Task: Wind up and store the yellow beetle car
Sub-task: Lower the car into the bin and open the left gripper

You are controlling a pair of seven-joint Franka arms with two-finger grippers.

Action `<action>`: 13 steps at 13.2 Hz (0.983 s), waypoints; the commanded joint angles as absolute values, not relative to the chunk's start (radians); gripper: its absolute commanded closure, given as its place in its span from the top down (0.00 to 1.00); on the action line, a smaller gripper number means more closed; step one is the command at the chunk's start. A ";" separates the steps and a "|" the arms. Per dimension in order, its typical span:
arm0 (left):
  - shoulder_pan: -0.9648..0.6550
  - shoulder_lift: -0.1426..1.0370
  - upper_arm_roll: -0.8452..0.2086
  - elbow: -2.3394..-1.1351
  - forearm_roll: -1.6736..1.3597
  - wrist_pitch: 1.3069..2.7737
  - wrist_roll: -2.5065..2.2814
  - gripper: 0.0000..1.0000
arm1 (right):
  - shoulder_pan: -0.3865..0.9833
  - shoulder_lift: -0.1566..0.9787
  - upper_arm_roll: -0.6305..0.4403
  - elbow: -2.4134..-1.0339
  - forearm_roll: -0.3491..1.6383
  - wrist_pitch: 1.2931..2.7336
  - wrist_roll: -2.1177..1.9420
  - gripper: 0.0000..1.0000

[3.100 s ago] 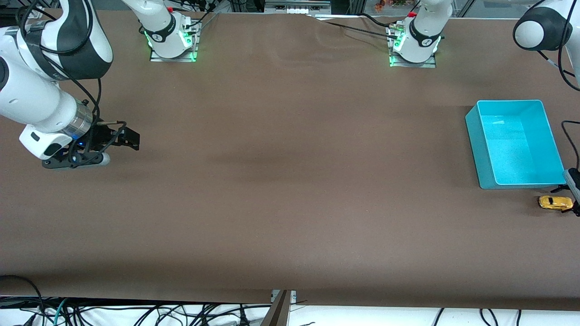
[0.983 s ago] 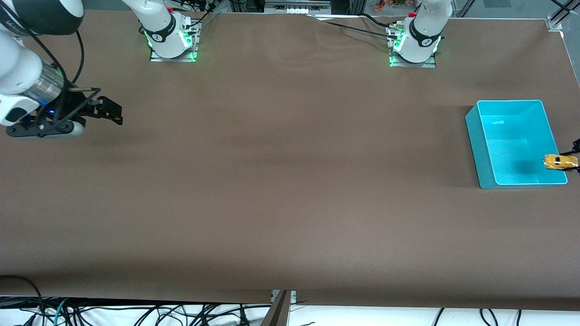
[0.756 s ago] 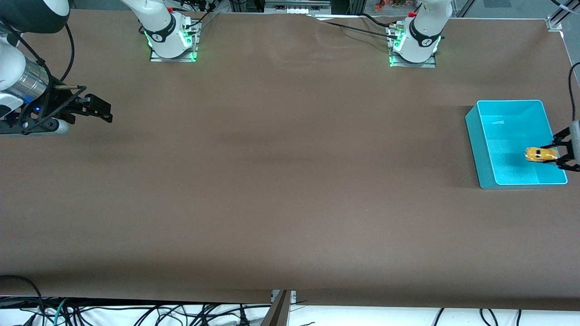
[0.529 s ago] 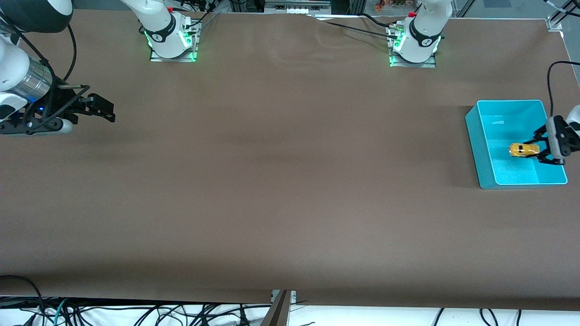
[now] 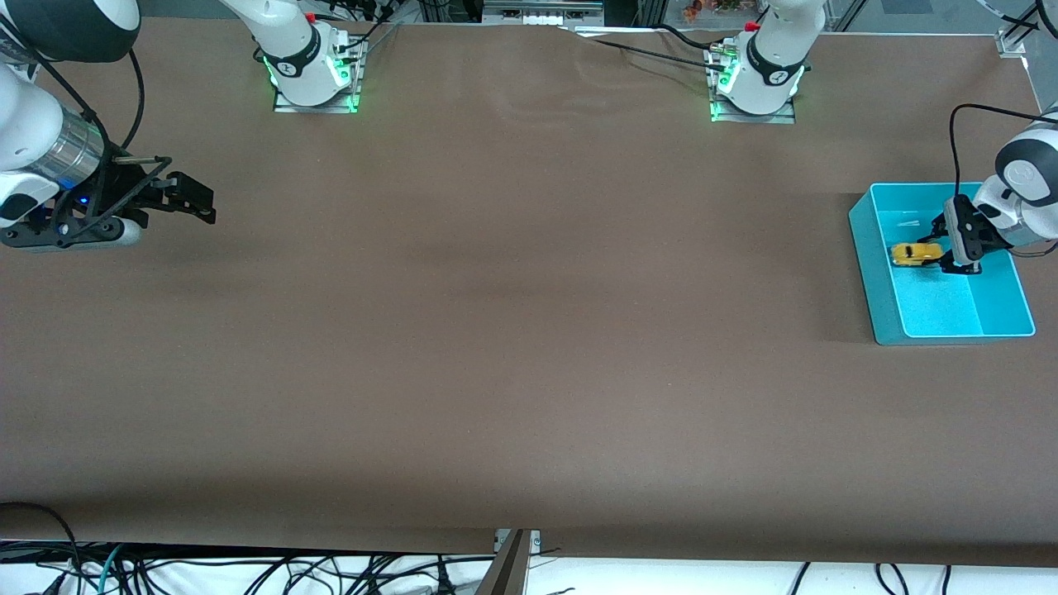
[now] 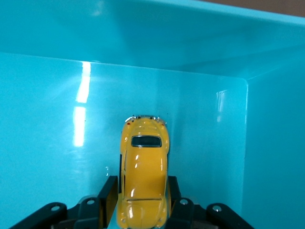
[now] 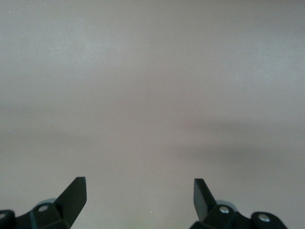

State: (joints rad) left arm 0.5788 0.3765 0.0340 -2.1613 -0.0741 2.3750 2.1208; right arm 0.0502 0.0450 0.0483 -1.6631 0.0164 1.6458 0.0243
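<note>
— Inside the teal bin point(image 5: 872, 273), near the bench point(image 5: 529, 330) edge at the left arm's end: what is pictured?

— A left pincer point(image 5: 932, 249) reaching into the bin, its fingers point(image 6: 108, 198) opening at both flanks of the yellow beetle car point(image 5: 914, 254), which sits between them close above the bin's floor.

— And at the right arm's end?

— A right pincer point(image 5: 192, 198) waits over bare bench, fingers point(image 7: 74, 195) spread wide, gripping nothing.
</note>
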 commanded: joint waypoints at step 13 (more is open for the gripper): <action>0.300 0.336 0.018 -1.487 0.086 1.619 1.678 1.00 | 0.055 0.011 0.034 -1.675 0.018 1.704 -0.024 0.99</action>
